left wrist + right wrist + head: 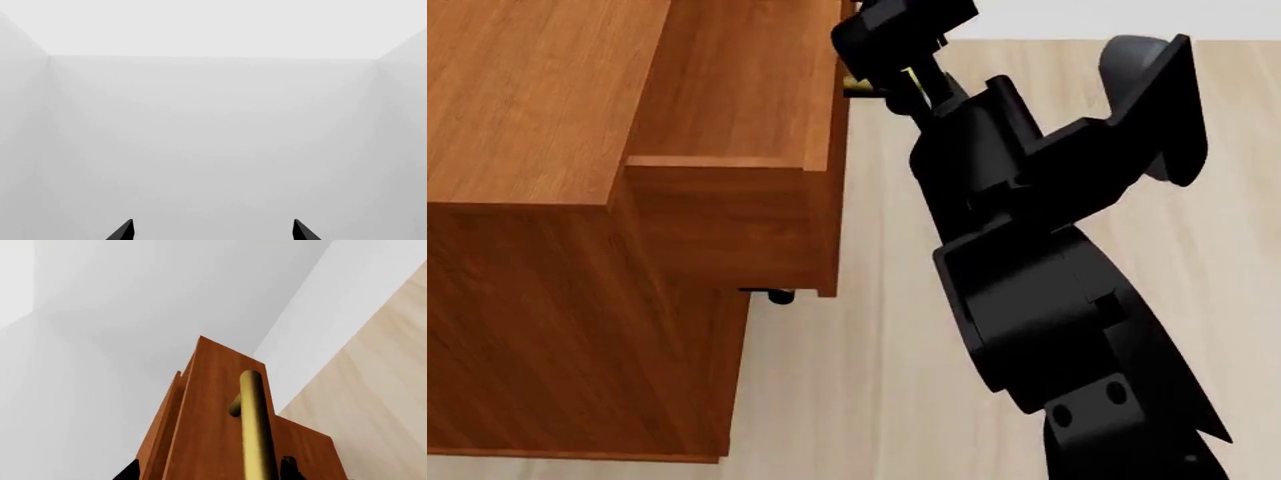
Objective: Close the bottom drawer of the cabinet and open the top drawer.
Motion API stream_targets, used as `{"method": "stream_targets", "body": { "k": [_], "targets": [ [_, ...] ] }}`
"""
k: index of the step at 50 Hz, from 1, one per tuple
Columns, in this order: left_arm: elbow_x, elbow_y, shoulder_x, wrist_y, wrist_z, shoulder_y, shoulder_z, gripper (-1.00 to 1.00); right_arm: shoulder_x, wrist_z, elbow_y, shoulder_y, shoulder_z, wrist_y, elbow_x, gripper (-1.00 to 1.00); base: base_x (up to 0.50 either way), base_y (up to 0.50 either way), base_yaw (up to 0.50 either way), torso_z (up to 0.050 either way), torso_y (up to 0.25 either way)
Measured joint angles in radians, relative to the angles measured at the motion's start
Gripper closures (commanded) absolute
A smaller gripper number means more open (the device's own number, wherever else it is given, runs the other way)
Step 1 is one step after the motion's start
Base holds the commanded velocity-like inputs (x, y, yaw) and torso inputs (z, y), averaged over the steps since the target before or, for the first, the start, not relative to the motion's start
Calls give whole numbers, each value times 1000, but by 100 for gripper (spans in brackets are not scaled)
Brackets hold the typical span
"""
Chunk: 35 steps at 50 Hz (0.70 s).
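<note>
Black right arm links fill the head view's foreground; the right pincer (888, 75) reaches the brass cylindrical bar handle (257, 430) of the reddish-brown wooden top drawer (747, 100), pulled out from the wood-grain cabinet (547, 300); its tips straddle the bar. Left pincer (212, 231) spread wide, facing white walls. No writing visible.

The reddish-brown wood-grain cabinet (547, 300) stands on the pale floor. Its top drawer (747, 120) is pulled well out past the cabinet front, its brass bar handle (257, 430) on the front face. The bottom drawer isn't clearly visible.
</note>
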Motion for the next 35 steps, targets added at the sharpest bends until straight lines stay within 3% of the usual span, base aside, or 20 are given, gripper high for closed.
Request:
{"method": "stream_targets", "body": {
  "k": [35],
  "targets": [
    [-5,4,-11,3,-12,-20,15,-100,6,-19,34,-40,2,-21,0,-100,0,0,0,0,0]
  ]
}}
